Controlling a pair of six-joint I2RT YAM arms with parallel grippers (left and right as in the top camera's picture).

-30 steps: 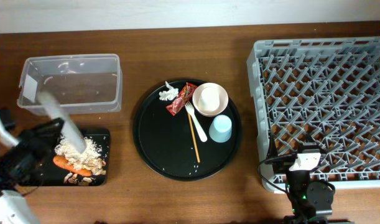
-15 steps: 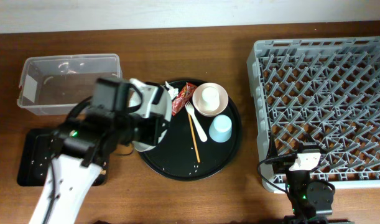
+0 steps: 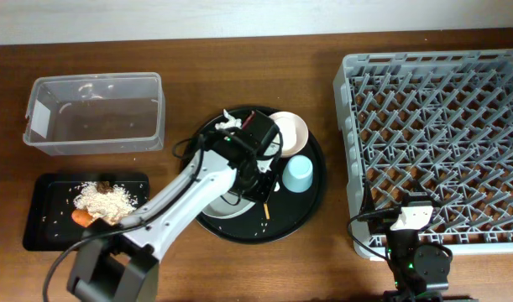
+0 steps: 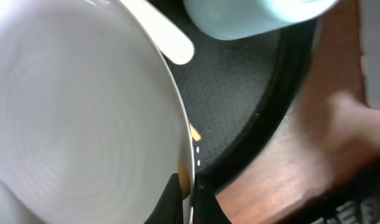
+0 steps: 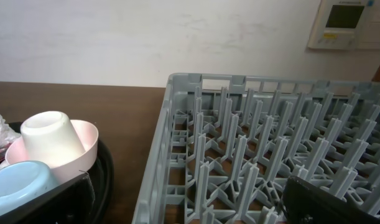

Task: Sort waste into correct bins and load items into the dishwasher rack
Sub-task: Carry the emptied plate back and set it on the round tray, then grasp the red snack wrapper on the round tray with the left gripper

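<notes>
1 o'clock reach: left claw (image 4: pixel 185 200) slants over tray (image 3: pixel 300 210), clamped on plate (image 4: pixel 71 124) rim | 5 o'clock: right claw (image 5: pixel 190 208) spread wide

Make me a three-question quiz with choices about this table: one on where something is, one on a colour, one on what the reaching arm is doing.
1. Where does the white rice lie?
A. in the clear tub
B. in the shallow black tray
C. in the grey rack

2. What colour is the cup beside the bowl on the round tray?
A. light blue
B. red
C. green

3. What is the left gripper doing?
A. standing open over the grey rack
B. holding the cup
C. shut on the rim of the plate

Answers:
1 B: the overhead view shows the white rice heaped in the shallow black tray.
2 A: the cup next to the bowl is plainly light blue.
3 C: the left wrist view shows the fingers pinching the plate at its edge.
</notes>
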